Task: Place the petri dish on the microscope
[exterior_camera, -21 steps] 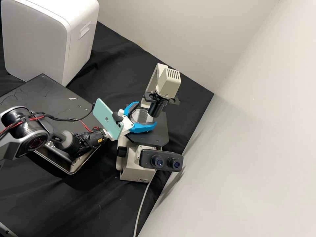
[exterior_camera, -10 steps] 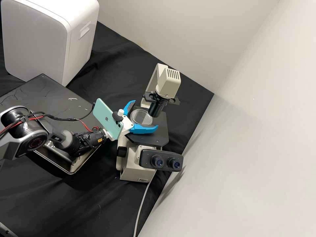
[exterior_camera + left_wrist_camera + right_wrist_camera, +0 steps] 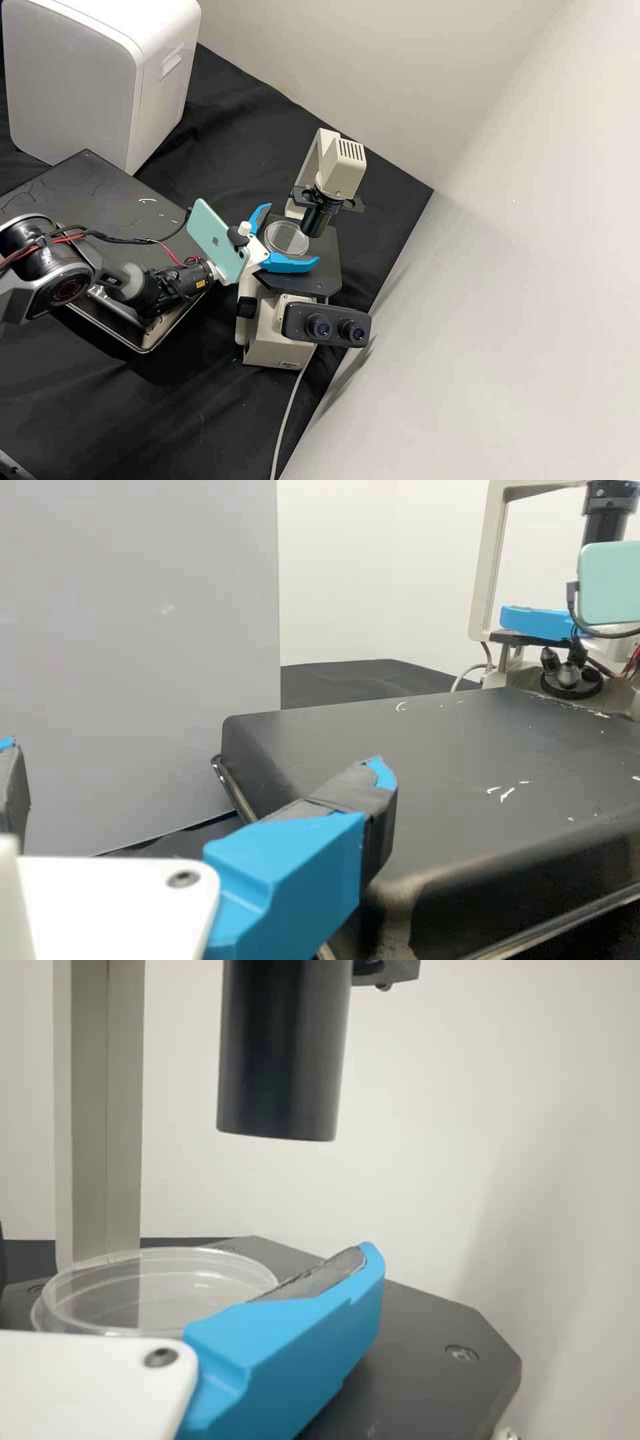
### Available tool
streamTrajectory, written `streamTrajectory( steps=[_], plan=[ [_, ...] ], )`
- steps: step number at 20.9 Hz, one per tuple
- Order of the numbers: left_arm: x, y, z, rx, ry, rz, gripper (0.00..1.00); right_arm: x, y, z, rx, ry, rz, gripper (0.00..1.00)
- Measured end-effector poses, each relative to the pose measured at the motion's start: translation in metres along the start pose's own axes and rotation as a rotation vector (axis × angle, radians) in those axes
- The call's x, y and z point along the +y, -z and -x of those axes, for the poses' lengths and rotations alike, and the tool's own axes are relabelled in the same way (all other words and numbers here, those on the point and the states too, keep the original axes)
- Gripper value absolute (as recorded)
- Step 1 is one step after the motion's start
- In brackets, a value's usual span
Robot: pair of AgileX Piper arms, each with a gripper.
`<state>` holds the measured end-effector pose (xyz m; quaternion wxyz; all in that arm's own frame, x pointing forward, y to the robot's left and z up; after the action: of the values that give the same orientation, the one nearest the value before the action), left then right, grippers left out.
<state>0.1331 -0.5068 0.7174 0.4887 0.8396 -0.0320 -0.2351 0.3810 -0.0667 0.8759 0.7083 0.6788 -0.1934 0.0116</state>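
Microscope [image 3: 270,337] on black bench [image 3: 133,413], pale walls [image 3: 413,67]

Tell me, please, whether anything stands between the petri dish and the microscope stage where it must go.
Nothing visible does. The petri dish appears to lie on the microscope stage, below the black lens tube. The right gripper stands open around it, with one blue finger on each side.

Bright, even light; the microscope [image 3: 275,328] casts a soft shadow on the pale wall [image 3: 533,267] beside it.
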Motion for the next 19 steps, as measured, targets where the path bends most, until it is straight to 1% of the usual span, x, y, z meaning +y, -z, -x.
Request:
streamTrajectory(
  steps=[6,9,14,16,19],
  plan=[
    [0.0,0.0,0.0,0.0,0.0,0.0,1.0,0.006,0.002,0.021,-0.017,0.021,0.0,1.0],
    [0.0,0.0,0.0,0.0,0.0,0.0,1.0,0.009,0.004,0.035,-0.015,0.036,-0.039,1.0],
    [0.0,0.0,0.0,0.0,0.0,0.0,1.0,0.016,0.01,0.056,0.01,0.056,-0.068,1.0],
    [0.0,0.0,0.0,0.0,0.0,0.0,1.0,0.018,0.011,0.065,0.016,0.064,-0.066,1.0],
    [0.0003,0.0,0.0,0.0,-0.001,0.001,1.0,0.02,0.014,0.078,0.039,0.057,-0.063,1.0]
  ],
)
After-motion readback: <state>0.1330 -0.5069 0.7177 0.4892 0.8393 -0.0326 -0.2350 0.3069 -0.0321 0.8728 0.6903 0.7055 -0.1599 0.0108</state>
